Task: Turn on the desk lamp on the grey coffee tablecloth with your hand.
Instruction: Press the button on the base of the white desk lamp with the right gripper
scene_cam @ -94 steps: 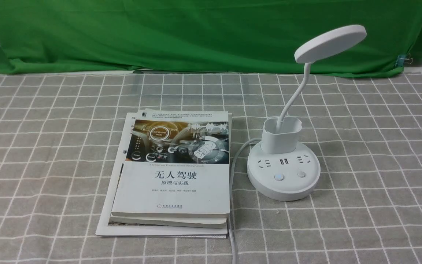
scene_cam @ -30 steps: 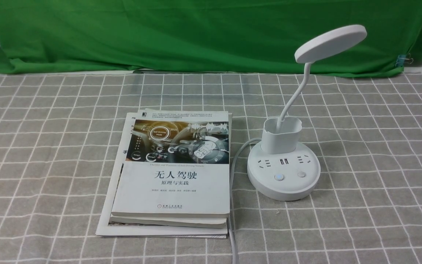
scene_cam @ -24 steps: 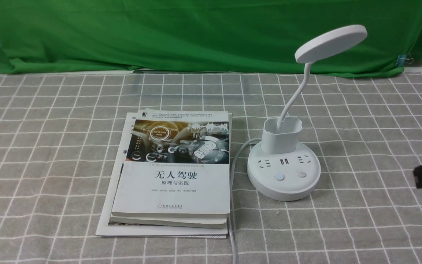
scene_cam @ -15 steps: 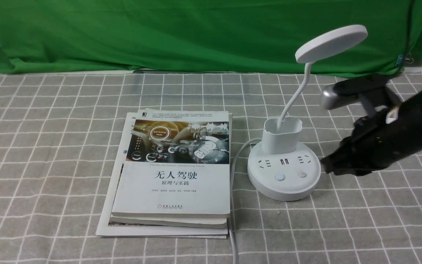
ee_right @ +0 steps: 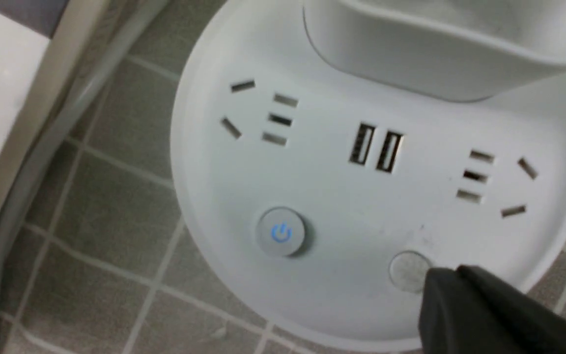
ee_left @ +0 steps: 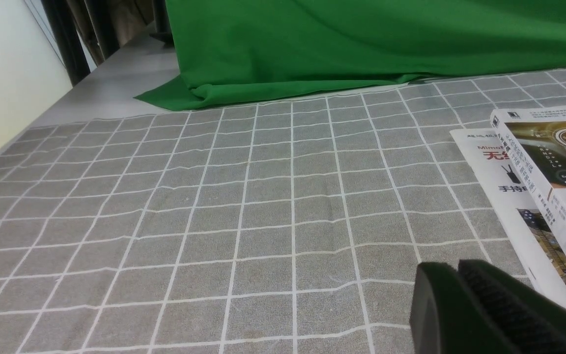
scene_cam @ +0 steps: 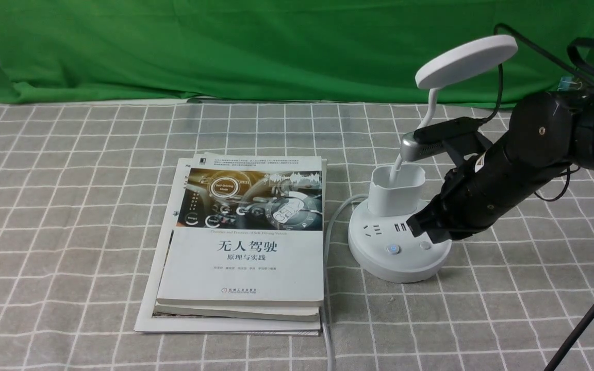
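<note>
A large grey-brown tablecloth (scene_cam: 70,206) with a thin white grid covers the whole table, and a plain green cloth (scene_cam: 225,46) hangs along its far edge. The bulky black right arm (scene_cam: 534,149), trailing black cables, reaches in from the right side and slopes down and to the left. A stack of white paperback books (scene_cam: 245,247) with a car-dashboard picture on the top cover lies flat at the middle of the tablecloth. Just right of the books stands the white plastic desk lamp (scene_cam: 399,252). Its round socket base rests on the tablecloth, and its thin neck rises out of a cup-like holder to a flat disc head tilted up at the far right. A pale grey cable (scene_cam: 328,242) runs from the left of the base towards the near edge, passing between the books and the lamp. The right gripper (scene_cam: 421,226) has its dark fingers drawn together into one blunt tip with nothing between them. It sits over the right part of the base, right at the edge of the plain grey round button (ee_right: 408,272); whether it touches cannot be told. To the left of that button is the round power button (ee_right: 281,232) with a blue symbol. The left gripper (ee_left: 455,275) is held well above the height of the cloth, out of the front view, its fingers pressed together and empty.
</note>
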You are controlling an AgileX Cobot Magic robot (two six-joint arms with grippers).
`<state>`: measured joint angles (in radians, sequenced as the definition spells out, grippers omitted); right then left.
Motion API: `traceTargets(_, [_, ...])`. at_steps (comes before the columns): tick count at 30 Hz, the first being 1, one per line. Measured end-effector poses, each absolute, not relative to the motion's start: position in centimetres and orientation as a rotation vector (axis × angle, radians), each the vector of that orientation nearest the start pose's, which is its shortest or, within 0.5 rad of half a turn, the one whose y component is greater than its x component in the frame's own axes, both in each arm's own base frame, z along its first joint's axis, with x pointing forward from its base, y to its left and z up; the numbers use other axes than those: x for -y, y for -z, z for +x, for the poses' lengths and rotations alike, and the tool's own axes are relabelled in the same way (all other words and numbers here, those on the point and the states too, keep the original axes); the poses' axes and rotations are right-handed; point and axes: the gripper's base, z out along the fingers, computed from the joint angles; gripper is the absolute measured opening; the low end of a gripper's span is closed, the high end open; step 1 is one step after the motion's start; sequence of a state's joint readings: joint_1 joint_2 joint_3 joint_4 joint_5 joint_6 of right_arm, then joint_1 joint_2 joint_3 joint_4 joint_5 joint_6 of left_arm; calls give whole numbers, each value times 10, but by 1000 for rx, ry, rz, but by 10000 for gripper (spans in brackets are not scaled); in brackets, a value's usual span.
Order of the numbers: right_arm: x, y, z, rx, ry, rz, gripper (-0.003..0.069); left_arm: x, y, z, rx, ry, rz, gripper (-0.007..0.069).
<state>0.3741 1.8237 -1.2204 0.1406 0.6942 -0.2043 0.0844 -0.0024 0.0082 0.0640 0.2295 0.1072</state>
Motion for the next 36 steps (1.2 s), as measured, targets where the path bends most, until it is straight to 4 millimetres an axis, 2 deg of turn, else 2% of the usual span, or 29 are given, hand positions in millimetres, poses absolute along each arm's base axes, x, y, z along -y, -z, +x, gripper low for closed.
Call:
traceTargets(12, [-145, -196, 344, -2683, -226, -639, 31, -6, -190, 55, -1721, -200, 62, 19])
traceTargets(17, [-147, -179, 348, -2724, -226, -641, 31, -6, -190, 55, -1721, -200, 62, 19])
traceTargets(22, [-149, -178, 350, -2720, -229, -663, 31, -6, -190, 55, -1721, -200, 62, 19])
traceTargets(27, [-148, -186, 348, -2700, -232, -659, 31, -6, -190, 55, -1721, -200, 62, 19])
traceTargets(30, [-146, -204, 343, -2658, -239, -654, 31, -6, -190, 55, -1721, -200, 62, 19])
traceTargets(33, [-142, -222, 333, -2620, -243, -652, 31, -6, -190, 55, -1721, -200, 62, 19])
traceTargets(36, [-137, -228, 320, -2616, -245, -656, 31, -6, -190, 55, -1721, -200, 62, 19])
